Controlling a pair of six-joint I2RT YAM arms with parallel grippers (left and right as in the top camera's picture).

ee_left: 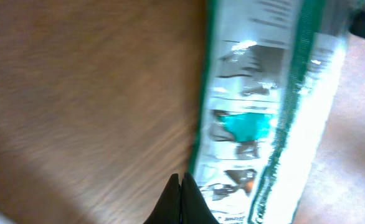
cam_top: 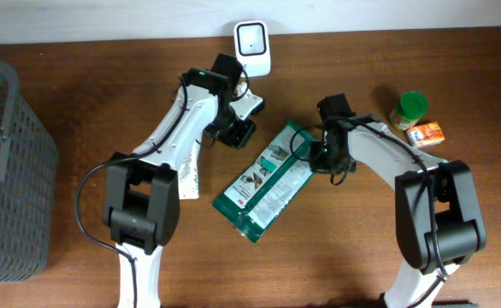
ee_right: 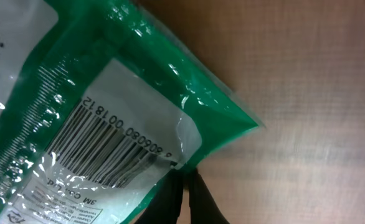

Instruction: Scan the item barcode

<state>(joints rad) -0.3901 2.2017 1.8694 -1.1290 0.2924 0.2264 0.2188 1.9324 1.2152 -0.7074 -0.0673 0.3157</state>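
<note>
the right gripper [ee_right: 184,185] pinches shut on the green packet [cam_top: 263,181] at the corner by its barcode [ee_right: 104,149] — the packet lies slantwise on the table [cam_top: 79,94] between the arms. the left gripper [ee_left: 181,198], closed and empty, hangs at its other edge — a white scanner [cam_top: 253,38] stands beyond.
</note>
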